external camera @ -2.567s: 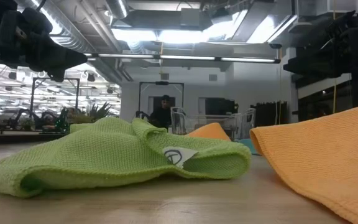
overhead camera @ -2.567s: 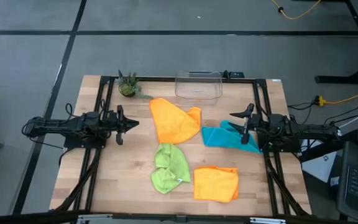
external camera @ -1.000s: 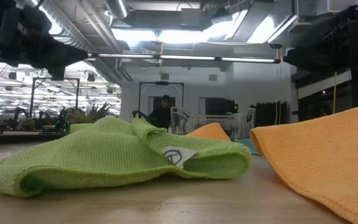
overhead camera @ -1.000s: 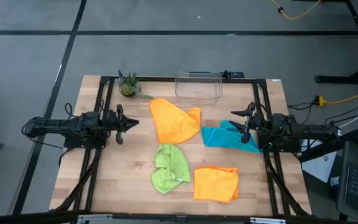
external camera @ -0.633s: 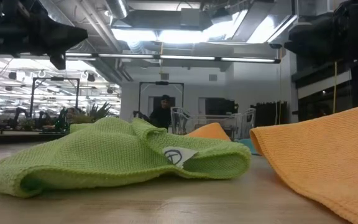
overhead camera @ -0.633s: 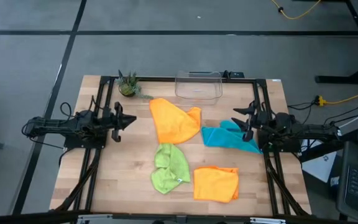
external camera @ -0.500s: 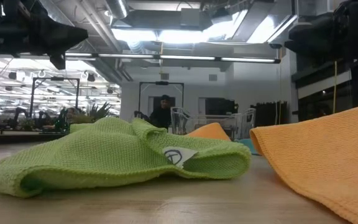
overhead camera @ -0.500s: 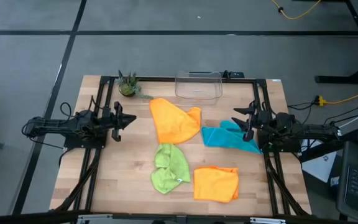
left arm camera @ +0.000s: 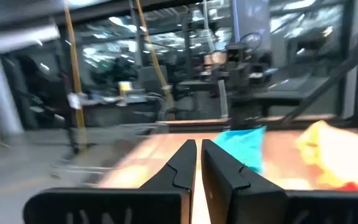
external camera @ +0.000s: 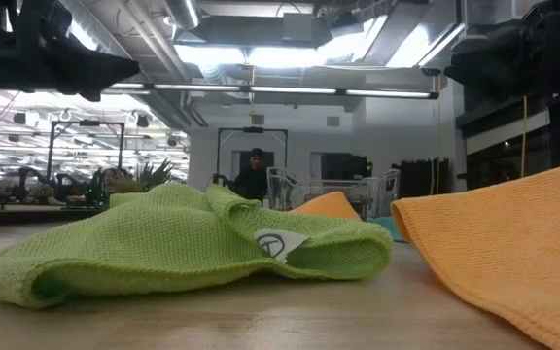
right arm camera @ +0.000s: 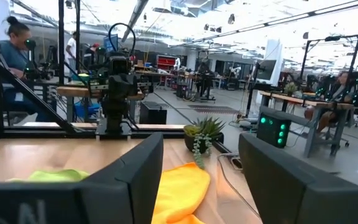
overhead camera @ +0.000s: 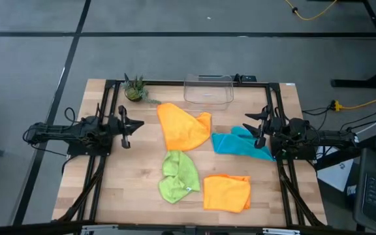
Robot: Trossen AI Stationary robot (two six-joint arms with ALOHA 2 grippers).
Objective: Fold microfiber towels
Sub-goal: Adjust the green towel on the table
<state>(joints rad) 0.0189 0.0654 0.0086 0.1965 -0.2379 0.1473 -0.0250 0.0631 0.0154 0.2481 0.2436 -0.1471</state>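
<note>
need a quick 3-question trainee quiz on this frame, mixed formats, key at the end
1. True or false: the left gripper is shut and holds no towel.
2. Multiple choice: which towel lies nearest the right gripper? A) lime green towel B) teal towel C) the orange towel at the front of the table
3. Fill in: the clear bin stands at the table's back edge, and to its left stands a small ____.

Key
1. True.
2. B.
3. Potted plant.
</note>
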